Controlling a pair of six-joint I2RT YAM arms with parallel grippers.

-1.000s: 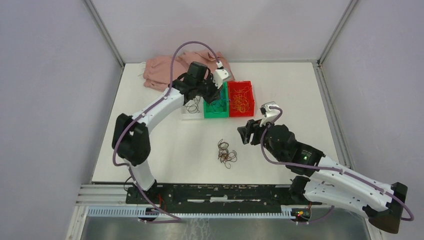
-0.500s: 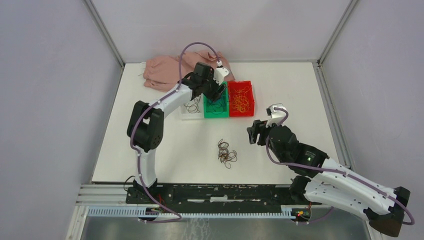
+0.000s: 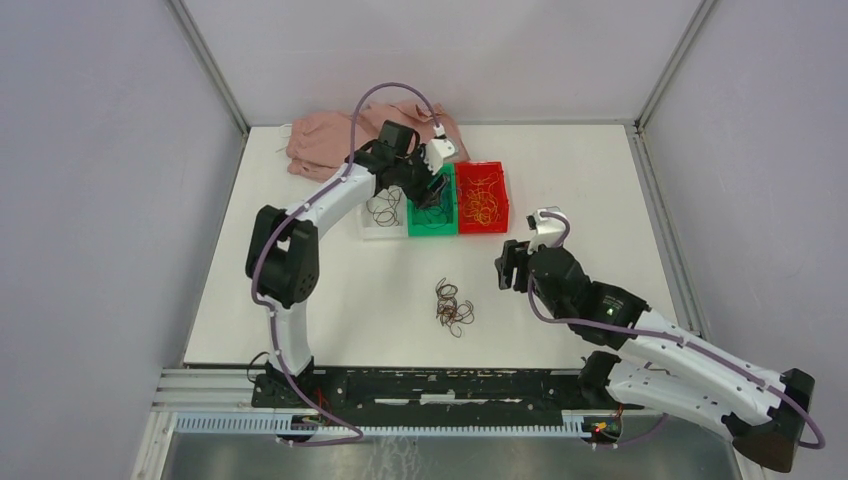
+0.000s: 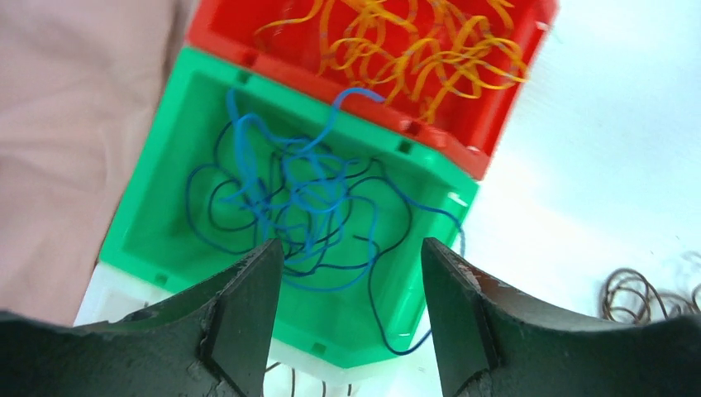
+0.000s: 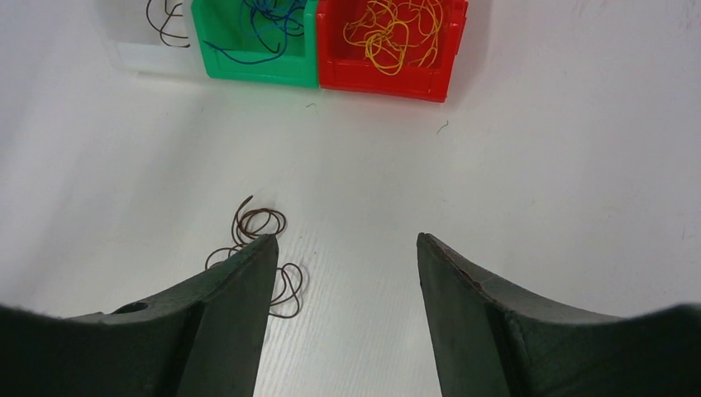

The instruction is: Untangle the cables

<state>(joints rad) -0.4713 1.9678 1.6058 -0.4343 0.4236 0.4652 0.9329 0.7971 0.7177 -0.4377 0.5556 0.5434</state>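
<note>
While the left gripper (image 4: 351, 248) hangs wide open and empty over the green plastic bin (image 4: 157, 198), blue curly wire strands (image 4: 306, 198) lie inside it. Nearward of that bin, a dark brown wire tangle (image 3: 454, 307) lies on the white table (image 3: 600, 180). Further right, the right gripper (image 5: 345, 240) gapes empty. Judged step: sorting the blue strands. The next move calls for pinching a single loop.

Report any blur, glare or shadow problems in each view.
Top external: even light, sharp, soft shadows only. Left wrist: left hand soft-edged, table washed out white, blue cables crisp. Right wrist: right hand sharp, brown cables sharp.
</note>
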